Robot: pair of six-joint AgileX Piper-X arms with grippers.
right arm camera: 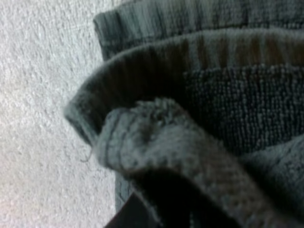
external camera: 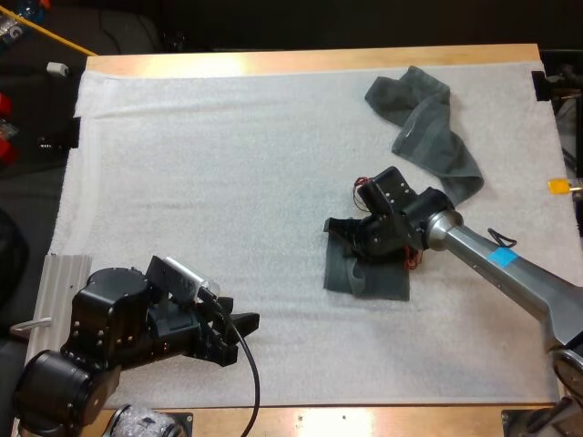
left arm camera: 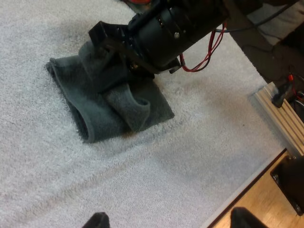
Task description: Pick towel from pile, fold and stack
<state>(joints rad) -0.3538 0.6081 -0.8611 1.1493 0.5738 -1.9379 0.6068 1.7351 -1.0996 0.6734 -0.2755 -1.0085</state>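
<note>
A partly folded dark grey-green towel (external camera: 369,278) lies on the white mat (external camera: 228,182), right of centre. My right gripper (external camera: 340,230) is low over its left far corner, shut on a raised fold of it. The left wrist view has the same towel (left arm camera: 109,109) bunched up toward that gripper (left arm camera: 107,38). Close up, the lifted towel edge (right arm camera: 156,123) curls over the flat layers. A crumpled towel (external camera: 426,127) lies at the mat's back right. My left gripper (external camera: 242,324) hovers open over the mat near the front left, its fingertips (left arm camera: 97,221) apart.
An aluminium rail (external camera: 56,287) lies along the mat's left edge. The wooden table edge (external camera: 364,421) runs along the front. A broad stretch of bare mat lies between the two grippers.
</note>
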